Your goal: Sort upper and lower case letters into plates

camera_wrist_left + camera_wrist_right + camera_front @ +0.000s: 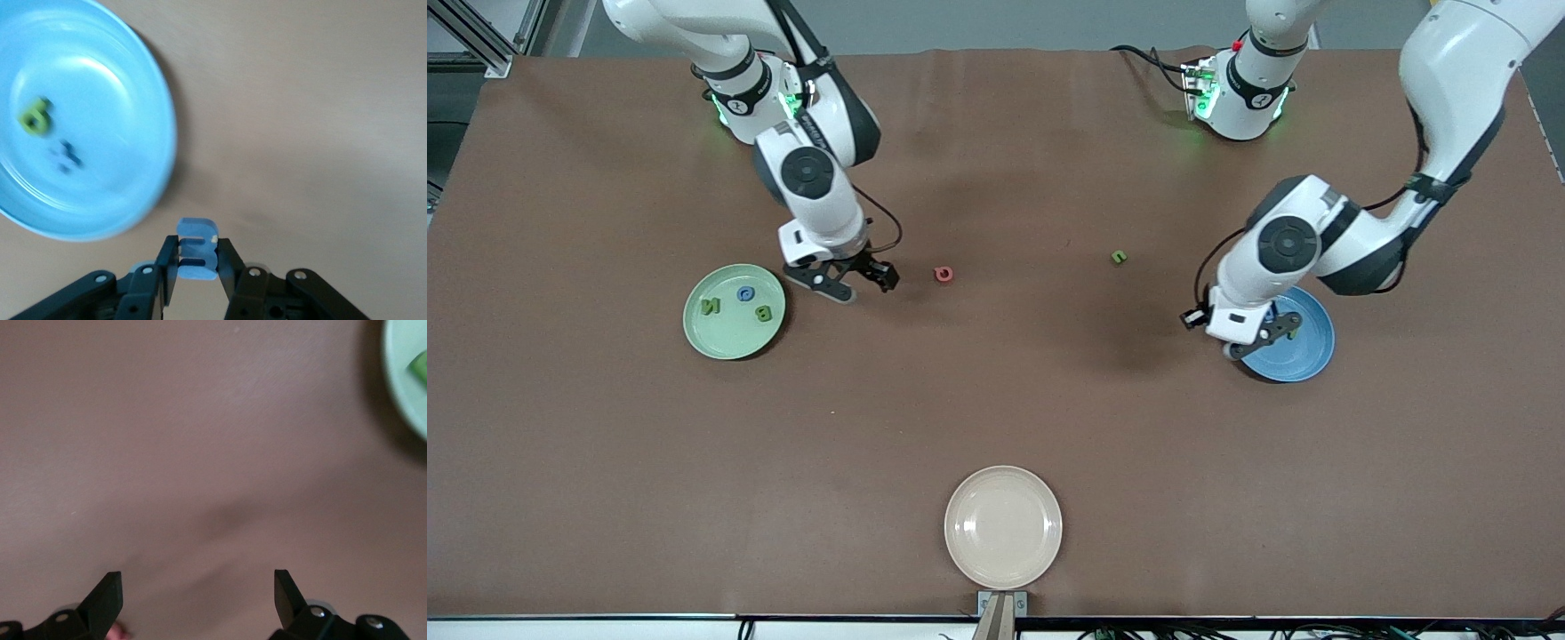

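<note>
The pale green plate (725, 342) holds a green N (710, 306), a blue C (745, 293) and a green B (763, 313). My right gripper (855, 281) hangs open and empty over bare table between that plate and the red O (943, 274); in its wrist view the right gripper (198, 593) has only table between its jaws, and the green plate's rim (403, 387) shows at the corner. A green u (1119, 257) lies alone. My left gripper (198, 259) is shut on the blue m (197, 235) beside the blue plate (120, 87), which holds a green p (37, 115) and a blue x (65, 157).
A cream-beige plate (1003, 526) sits near the table's front edge, nearest the front camera. In the front view the left gripper (1258, 338) hovers at the blue plate's (1303, 351) rim on the side toward the right arm's end.
</note>
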